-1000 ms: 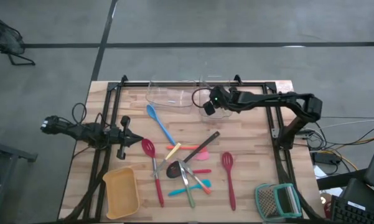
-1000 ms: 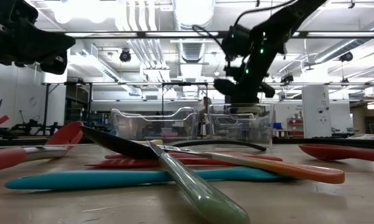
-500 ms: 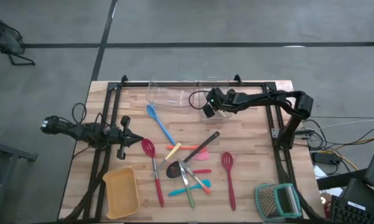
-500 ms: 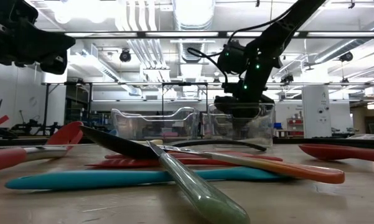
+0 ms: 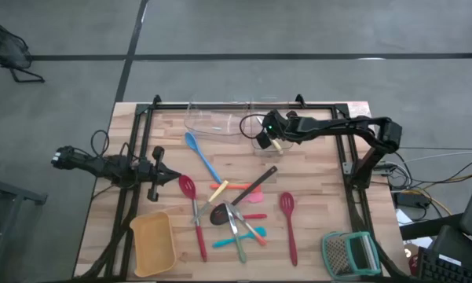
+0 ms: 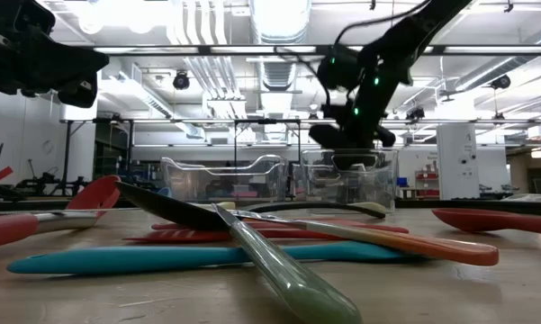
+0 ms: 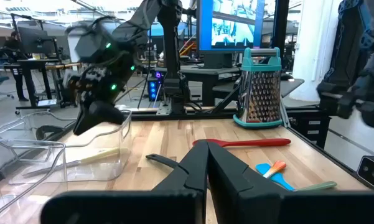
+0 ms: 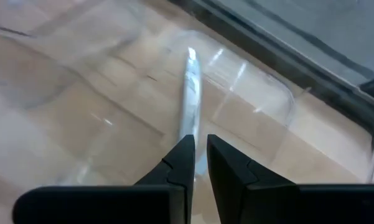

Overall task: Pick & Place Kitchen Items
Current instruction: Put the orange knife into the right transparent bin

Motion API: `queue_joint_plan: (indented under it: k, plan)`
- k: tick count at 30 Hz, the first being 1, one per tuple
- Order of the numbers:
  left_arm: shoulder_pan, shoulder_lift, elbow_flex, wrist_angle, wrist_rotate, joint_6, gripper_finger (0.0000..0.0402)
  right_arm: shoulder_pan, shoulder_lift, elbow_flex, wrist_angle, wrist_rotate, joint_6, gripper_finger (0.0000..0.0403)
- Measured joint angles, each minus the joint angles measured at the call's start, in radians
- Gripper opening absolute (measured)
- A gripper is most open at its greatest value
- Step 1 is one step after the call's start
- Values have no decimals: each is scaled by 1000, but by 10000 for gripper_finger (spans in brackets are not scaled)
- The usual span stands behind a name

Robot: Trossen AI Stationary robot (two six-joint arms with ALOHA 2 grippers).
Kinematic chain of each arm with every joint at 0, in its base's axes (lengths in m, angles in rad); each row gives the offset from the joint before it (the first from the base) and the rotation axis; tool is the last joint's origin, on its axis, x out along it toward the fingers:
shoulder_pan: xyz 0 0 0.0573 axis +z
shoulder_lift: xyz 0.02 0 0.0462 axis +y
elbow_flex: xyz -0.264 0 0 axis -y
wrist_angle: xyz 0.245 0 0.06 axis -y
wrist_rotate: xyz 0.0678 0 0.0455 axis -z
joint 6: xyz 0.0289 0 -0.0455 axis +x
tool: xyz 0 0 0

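One pale-handled utensil (image 5: pixel 276 145) lies inside the clear plastic tub (image 5: pixel 268 126) at the table's far edge, directly beneath the right gripper (image 5: pixel 264 138), whose jaws stand slightly apart, released. The left gripper (image 5: pixel 156 181) waits clenched near the yellow tray (image 5: pixel 152 243).

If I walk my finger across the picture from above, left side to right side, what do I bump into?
Left gripper → yellow tray → blue spoon → right gripper → red spoon → grater.
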Motion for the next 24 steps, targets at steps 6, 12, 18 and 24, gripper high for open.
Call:
queue_joint_plan:
  k: [6,12,18,24]
  plan:
    - [0,0,0,0,0,0,12,134,-35,0,-9,-47,0,73]
    - [0,0,0,0,0,0,12,294,-35,23,-39,-42,22,119]
    - [0,0,0,0,0,0,12,414,-38,111,-120,44,12,170]
    - [0,0,0,0,0,0,12,451,-39,204,-212,155,1,215]
